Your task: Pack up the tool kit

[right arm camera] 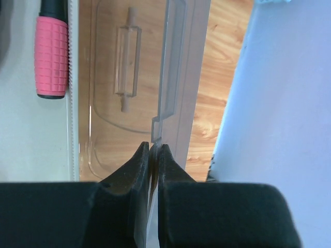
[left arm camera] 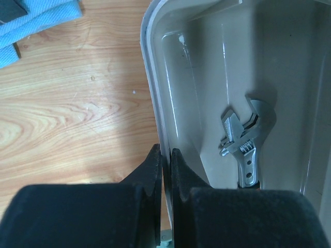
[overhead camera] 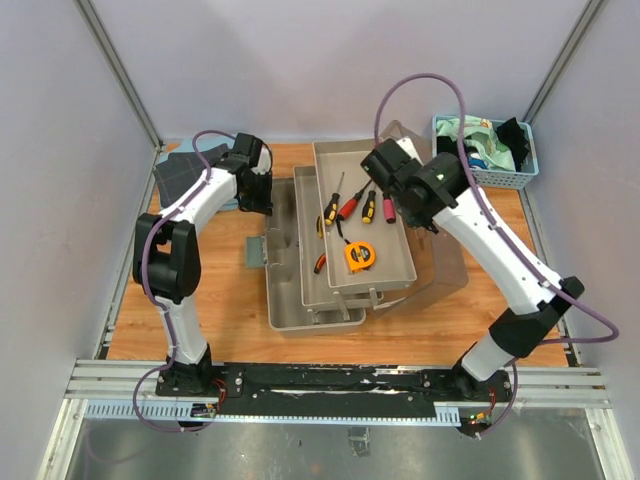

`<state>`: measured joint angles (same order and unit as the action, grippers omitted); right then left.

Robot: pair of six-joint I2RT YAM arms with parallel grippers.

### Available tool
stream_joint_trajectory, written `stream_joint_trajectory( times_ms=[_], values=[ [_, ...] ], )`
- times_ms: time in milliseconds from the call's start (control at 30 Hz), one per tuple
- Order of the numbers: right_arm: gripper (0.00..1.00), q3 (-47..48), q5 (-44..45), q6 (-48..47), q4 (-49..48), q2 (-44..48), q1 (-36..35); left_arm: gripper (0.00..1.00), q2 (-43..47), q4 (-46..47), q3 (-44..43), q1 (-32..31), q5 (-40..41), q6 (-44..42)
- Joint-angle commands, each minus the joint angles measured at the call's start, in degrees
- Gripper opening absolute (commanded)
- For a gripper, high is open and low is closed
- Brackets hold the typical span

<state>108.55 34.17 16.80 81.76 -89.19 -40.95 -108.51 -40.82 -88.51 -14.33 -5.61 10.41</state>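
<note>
The grey-beige toolbox lies open mid-table with its trays folded out. The upper tray holds an orange tape measure and small screwdrivers. My left gripper is shut on the toolbox's left rim, one finger on each side of the wall. An adjustable wrench lies inside the toolbox beside that gripper. My right gripper is shut on the edge of the translucent lid, pinched at its jaws. A pink screwdriver handle lies to their left.
A blue slatted basket of cloths stands at the back right. Folded dark cloths lie at the back left, with a light blue cloth near the left gripper. Grey walls close in the table on three sides.
</note>
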Motion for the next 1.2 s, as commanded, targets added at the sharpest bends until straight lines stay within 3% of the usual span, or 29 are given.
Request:
stream_joint_trajectory(
  times_ms=[0,233,433,767,1167],
  values=[
    [0.01,7.7,8.6,0.2,-2.7,-4.7,-7.3,0.0,-2.4,-2.3,-1.3,0.3,-0.8,-5.4],
    [0.01,17.4,17.7,-2.5,2.4,-15.2,-16.4,0.0,-3.4,-2.3,-1.8,0.3,-1.6,-4.6],
    [0.01,20.9,18.6,-4.6,2.0,-21.0,-20.9,0.0,-4.1,-2.2,-2.5,0.2,-2.0,-3.9],
    [0.01,21.8,8.1,-6.4,-7.7,-24.1,-26.0,0.0,-4.6,-2.3,-3.1,0.2,-2.1,-3.6],
    [0.02,29.0,-1.5,-10.3,-11.6,-33.8,-29.1,0.0,-5.0,-2.2,-3.1,0.2,-2.7,-3.3]
  ],
)
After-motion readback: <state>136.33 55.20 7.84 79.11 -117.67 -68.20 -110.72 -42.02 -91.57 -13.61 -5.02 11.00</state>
